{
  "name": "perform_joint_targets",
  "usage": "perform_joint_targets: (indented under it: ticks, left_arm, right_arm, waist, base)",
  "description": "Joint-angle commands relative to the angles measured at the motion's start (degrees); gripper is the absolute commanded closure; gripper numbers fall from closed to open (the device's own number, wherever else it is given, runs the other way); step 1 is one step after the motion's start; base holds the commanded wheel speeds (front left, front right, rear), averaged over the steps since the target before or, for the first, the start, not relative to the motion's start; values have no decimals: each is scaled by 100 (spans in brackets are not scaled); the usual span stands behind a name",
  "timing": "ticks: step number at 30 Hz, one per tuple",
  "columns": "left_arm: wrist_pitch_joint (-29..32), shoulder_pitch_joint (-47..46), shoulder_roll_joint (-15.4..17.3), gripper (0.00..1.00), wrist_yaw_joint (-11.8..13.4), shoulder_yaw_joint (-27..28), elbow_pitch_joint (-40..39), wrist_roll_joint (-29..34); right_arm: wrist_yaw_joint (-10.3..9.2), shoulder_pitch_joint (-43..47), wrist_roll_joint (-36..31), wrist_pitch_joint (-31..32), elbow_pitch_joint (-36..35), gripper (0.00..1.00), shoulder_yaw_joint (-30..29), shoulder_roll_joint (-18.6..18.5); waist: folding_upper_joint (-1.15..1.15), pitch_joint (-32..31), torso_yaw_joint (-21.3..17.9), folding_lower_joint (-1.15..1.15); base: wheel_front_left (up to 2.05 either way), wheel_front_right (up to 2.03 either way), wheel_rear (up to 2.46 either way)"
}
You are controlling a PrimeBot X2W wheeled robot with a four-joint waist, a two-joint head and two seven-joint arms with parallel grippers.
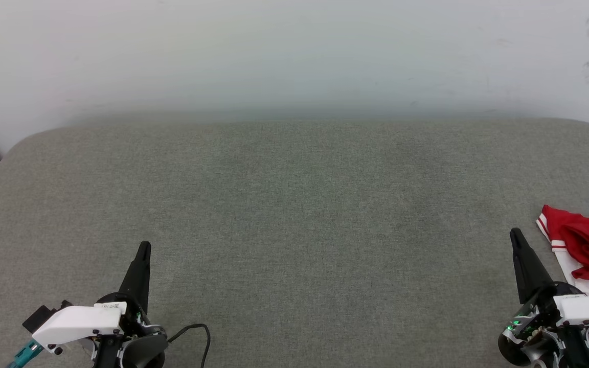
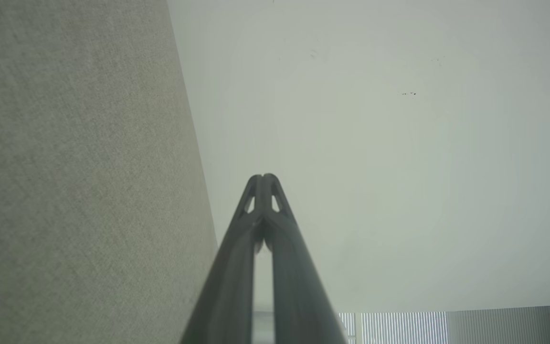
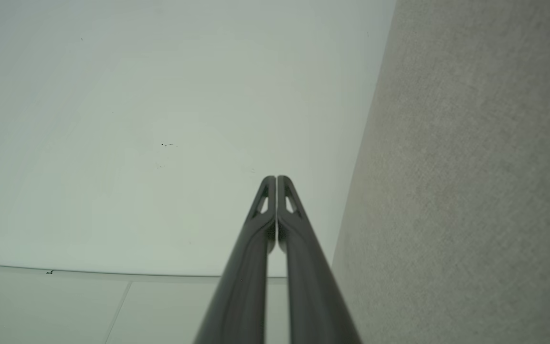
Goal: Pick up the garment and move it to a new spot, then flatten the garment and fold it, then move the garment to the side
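Grey-green woven fabric covers a wide padded surface [image 1: 294, 204] with rounded far corners, set against a pale, lightly scuffed wall [image 1: 294, 51]. Most of the padding lies bare.

At the far right edge of the head view sits the garment [image 1: 588, 245], a crumpled red jersey shirt. A white panel and a band of red-and-white striped trim show along its near left side, and the rest runs out past the edge of the picture. It rests on the padding, bunched into soft folds rather than spread flat.

Just to the left of the shirt is the right gripper [image 1: 516, 235]. Its two long dark fingers are pressed together into a single point that aims away from the robot, and nothing is held between them. The white wrist housing behind it overlaps the shirt's lower edge in the picture; whether they touch cannot be told.

Well apart, at the lower left, the left gripper [image 1: 143, 249] stands the same way, fingers closed tip to tip and holding nothing. A thin black cable [image 1: 197, 329] loops on the padding beside its wrist.

Each wrist view looks along its own closed fingers toward the wall, with the padded fabric running down one side.
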Motion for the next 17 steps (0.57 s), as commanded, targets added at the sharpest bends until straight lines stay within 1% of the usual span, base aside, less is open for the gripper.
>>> perform_joint_targets:
  ticks: [1,17]
  left_arm:
    - [17,-41,-10,100,-13,14,4,-5]
    - [17,-39,-10,100,-13,14,3,-6]
  right_arm:
    - [-2,-63,17,7,5,100,-3,22]
    - [-2,-63,18,5,5,100,-2,22]
  waist:
    - [0,0,0,0]
    - [0,0,0,0]
  base:
    - [0,0,0]
    - [0,0,0]
